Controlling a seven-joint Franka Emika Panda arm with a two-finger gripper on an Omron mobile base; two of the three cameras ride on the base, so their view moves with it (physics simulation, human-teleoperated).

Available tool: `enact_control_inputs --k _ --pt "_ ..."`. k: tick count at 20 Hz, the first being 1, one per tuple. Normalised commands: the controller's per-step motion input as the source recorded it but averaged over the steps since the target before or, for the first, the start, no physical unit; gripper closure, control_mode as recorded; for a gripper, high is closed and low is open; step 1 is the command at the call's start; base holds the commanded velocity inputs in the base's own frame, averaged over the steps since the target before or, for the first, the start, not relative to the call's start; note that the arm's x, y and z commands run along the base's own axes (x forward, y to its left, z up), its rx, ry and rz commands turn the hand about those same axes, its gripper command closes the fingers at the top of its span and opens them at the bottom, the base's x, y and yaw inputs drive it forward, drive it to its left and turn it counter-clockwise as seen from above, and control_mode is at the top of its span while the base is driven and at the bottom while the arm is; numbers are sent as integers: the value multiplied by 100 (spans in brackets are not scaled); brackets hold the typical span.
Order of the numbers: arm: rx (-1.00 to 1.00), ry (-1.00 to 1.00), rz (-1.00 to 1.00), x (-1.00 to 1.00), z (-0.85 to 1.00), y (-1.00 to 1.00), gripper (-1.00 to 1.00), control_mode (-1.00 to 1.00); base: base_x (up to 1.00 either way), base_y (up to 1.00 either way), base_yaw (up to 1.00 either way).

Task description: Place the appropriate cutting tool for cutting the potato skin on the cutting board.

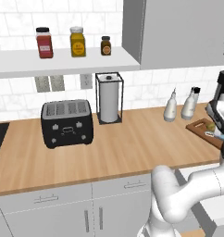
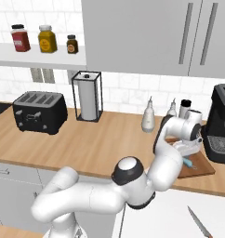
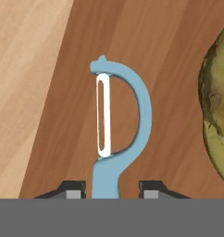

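Pincer (image 3: pixel 112 189) tips stand apart at the bottom of the hand view, one on each side of the peeler's (image 3: pixel 117 134) blue handle with a gap on both sides, so the jaws are open and grip nothing. That peeler lies flat on the reddish-brown cutting board (image 3: pixel 169 60), its white blade running up the middle of the frame inside the curved blue head. At the right edge of the same view sits the potato (image 3: pixel 218 111), also on the board and close beside the peeler without touching it. Light wood counter (image 3: pixel 26 69) fills the upper left corner.

From the right base view the peeler (image 2: pixel 188 162) shows as a small blue sliver on the board (image 2: pixel 200 168) at the right middle, just under the white hand, with a dark coffee machine (image 2: pixel 220 123) beside it and a knife (image 2: pixel 200 222) lying on a pale surface in the lower right corner. From the left base view the board (image 1: pixel 204 129) sits at the right edge with the potato (image 1: pixel 210 125) on it, two white bottles (image 1: pixel 180 105) behind it, a black toaster (image 1: pixel 66 122) at left centre, a paper towel holder (image 1: pixel 108 97) beside that, and three jars (image 1: pixel 77 42) on the shelf at upper left.
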Motion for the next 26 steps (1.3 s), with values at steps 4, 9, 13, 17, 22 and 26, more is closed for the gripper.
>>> enact_control_inputs --k 4,9,13,17,22,26 --pt "0 0 3 0 -11 0 -100 -100 0 0 0" --pt "0 -7 1 -34 30 19 -100 -100 0 0 0" --pt "-9 -19 0 -62 81 84 -100 -100 0 0 0" --pt "-12 -25 -1 -62 64 100 -100 -100 0 0 0" --pt "-9 -26 -12 -82 41 99 -100 -100 0 0 0" --pt "-1 -13 -9 -88 67 61 -100 -100 0 0 0"
